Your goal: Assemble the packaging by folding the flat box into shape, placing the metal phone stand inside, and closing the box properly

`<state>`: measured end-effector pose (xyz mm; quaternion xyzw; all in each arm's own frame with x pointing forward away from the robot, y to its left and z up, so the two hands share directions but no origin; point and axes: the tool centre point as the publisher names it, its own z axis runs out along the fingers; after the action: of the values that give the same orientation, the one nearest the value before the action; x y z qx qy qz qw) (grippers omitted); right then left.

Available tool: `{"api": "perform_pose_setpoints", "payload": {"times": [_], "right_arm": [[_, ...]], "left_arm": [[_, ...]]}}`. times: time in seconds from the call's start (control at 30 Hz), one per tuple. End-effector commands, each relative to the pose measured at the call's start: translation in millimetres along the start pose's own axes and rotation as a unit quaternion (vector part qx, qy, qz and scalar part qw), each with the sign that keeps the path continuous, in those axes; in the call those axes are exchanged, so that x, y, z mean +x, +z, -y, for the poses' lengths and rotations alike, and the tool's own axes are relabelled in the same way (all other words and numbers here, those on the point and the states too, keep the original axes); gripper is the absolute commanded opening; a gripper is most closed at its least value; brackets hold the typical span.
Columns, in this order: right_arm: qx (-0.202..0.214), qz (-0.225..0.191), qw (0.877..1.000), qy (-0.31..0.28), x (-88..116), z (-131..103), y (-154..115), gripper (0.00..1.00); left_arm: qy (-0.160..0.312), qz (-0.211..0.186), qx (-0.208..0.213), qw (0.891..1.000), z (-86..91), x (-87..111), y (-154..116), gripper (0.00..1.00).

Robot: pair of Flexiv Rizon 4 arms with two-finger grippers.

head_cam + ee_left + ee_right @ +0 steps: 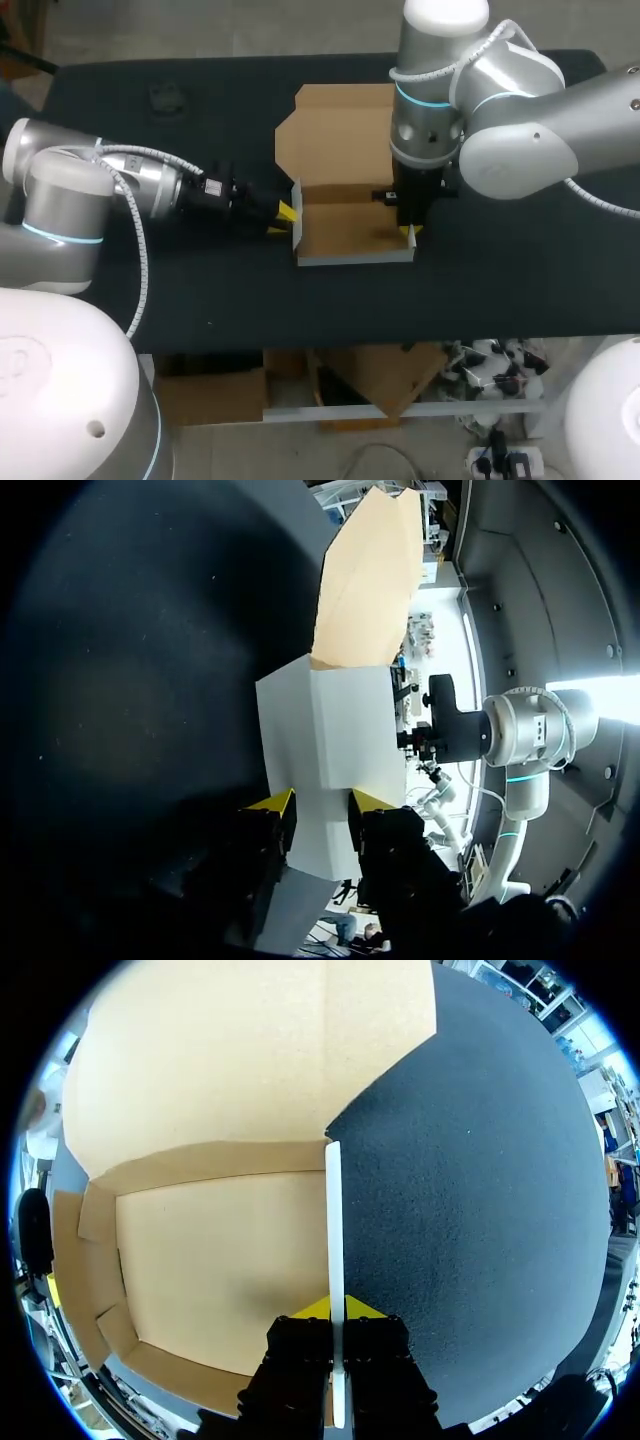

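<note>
**Wall pinched upright on the right end only; stand not yet inside**

You are in the folding step. The box sits in the middle of the bench as a shallow open tray. Its white outer walls stand up on the left, right and near sides, and its brown floor is bare.

Your left gripper comes in low from the left. It is open at the left wall, with both yellow tips apart on the outer face of the panel. Your right gripper hangs down from above and is closed narrow on the thin right wall, one finger inside the tray and one outside.

The tray's long axis runs left to right across the bench, and its mouth faces up. The lid lies flat on the far side, joined along the far edge, with its free edge pointing away from you.

I judge the next move to be locking these end walls so they stand unaided. That calls for steady pressure and for letting go of the right wall gently, or the card may spring flat.

A small dark object lies at the far left of the bench, well apart from the box. It may be the phone stand, but it is too dim to tell.
</note>
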<state>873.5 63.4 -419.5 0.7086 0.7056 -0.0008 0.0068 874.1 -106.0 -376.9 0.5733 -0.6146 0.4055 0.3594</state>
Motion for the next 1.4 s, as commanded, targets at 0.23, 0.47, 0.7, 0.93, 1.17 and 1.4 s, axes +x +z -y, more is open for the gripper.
{"api": "perform_pose_setpoints", "payload": {"times": [0.23,0.47,0.7,0.93,1.17,1.4], "right_arm": [[0.001,0.001,1.000,0.000,1.3,-0.3,-0.1,0.00],[0.001,0.001,1.000,0.000,1.3,-0.3,-0.1,0.00],[0.001,0.001,1.000,0.000,1.3,-0.3,-0.1,0.00],[0.001,0.001,1.000,0.000,1.3,-0.3,-0.1,0.00],[0.001,0.001,1.000,0.000,1.3,-0.3,-0.1,0.00],[0.001,0.001,1.000,0.000,1.3,-0.3,-0.1,0.00]], "left_arm": [[0.005,0.033,-0.001,0.999,0.7,7.3,2.7,0.38],[0.009,0.065,-0.004,0.998,1.9,9.9,3.5,0.38],[0.005,0.094,-0.014,0.995,2.4,8.8,6.7,0.38],[0.007,0.137,-0.006,0.991,2.4,9.7,8.3,0.38],[0.006,0.164,-0.002,0.986,3.1,9.1,9.3,0.38],[0.005,0.193,-0.002,0.981,3.4,7.7,8.8,0.39]]}}
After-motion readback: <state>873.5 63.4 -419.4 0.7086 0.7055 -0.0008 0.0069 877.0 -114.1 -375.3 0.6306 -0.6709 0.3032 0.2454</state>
